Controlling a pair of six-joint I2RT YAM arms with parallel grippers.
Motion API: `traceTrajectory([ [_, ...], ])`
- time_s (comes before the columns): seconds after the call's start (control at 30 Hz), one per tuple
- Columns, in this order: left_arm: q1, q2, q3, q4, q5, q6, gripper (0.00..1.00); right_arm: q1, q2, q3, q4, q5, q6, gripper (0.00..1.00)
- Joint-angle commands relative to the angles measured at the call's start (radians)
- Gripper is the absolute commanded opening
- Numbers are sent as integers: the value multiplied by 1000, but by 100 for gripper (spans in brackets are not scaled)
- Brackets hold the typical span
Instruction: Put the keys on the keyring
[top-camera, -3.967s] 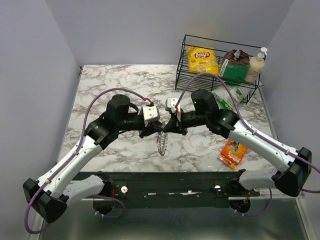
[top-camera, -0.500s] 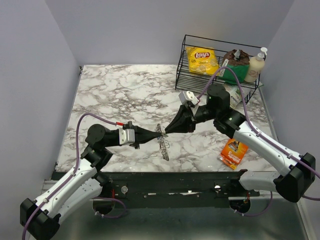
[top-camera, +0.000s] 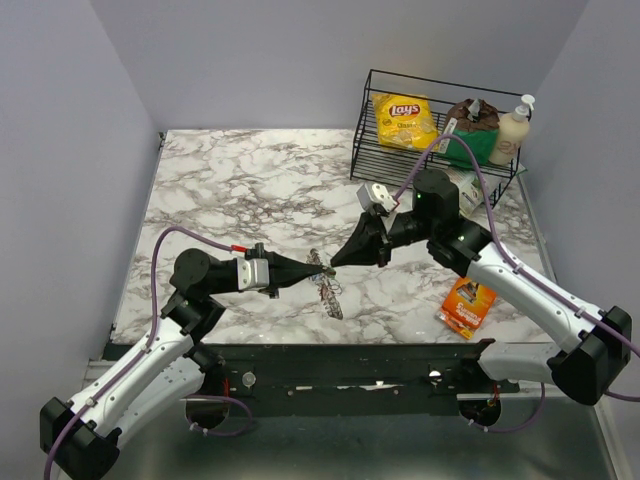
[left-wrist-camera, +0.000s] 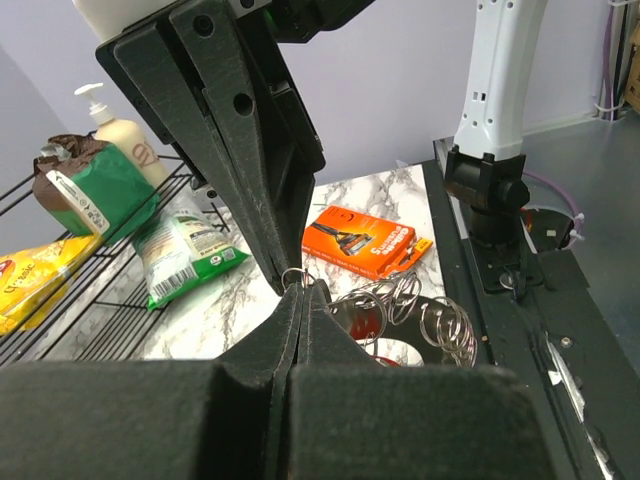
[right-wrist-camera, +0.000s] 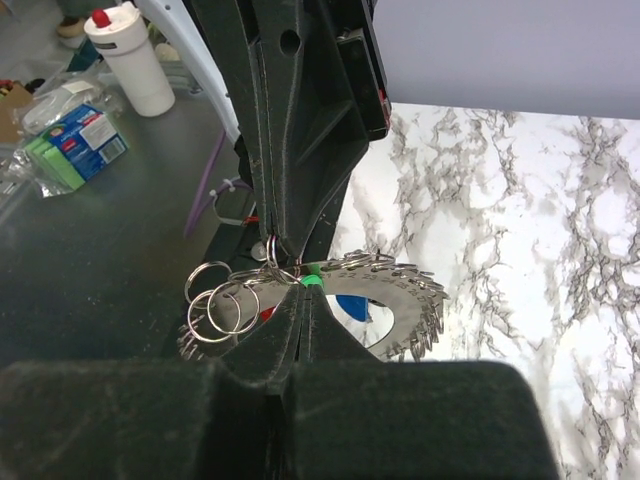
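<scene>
Threading step, by the look of it, carried out in mid-air above the near middle of the white marbled table (top-camera: 220, 180). Holding up the large flat grey metal keyring (right-wrist-camera: 395, 300), mirror-bright with a toothed rim and open centre, in the left gripper (top-camera: 306, 266), clenched at its edge. Meeting it tip to tip with the right gripper (top-camera: 334, 262), likewise pinched tight, right at the pale green plastic key head (right-wrist-camera: 313, 281). Hard to tell whether gripping that key or one of the thin wire split rings (right-wrist-camera: 215, 305) beside it. Also in the bunch: blue key head (right-wrist-camera: 350, 305) and red key head (right-wrist-camera: 265, 313). Next, probably: prising a coil apart and sliding a key along, which calls for a steady counter-hold on small, springy, slippery metal. Well off to the right, lying flat: orange cardboard packet (top-camera: 466, 305).
</scene>
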Motion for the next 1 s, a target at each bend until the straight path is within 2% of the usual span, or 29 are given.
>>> traceTrajectory([
  [0.0,0,-19,48,17,10,21,0,5,-49,-13,-35,43,-55,9],
  [0.07,0,-19,56,0,18,29,0,5,-66,-25,-41,48,-70,14],
  [0.2,0,-22,67,-23,25,37,0,5,-88,-31,-47,53,-89,42],
  [0.3,0,-23,70,-27,22,38,0,5,-72,-17,-50,30,-86,52],
  [0.53,2,-16,74,-35,28,38,0,5,-23,18,-61,0,-73,52],
  [0.97,0,-5,80,-50,27,51,0,7,-17,30,-58,-20,-58,47],
])
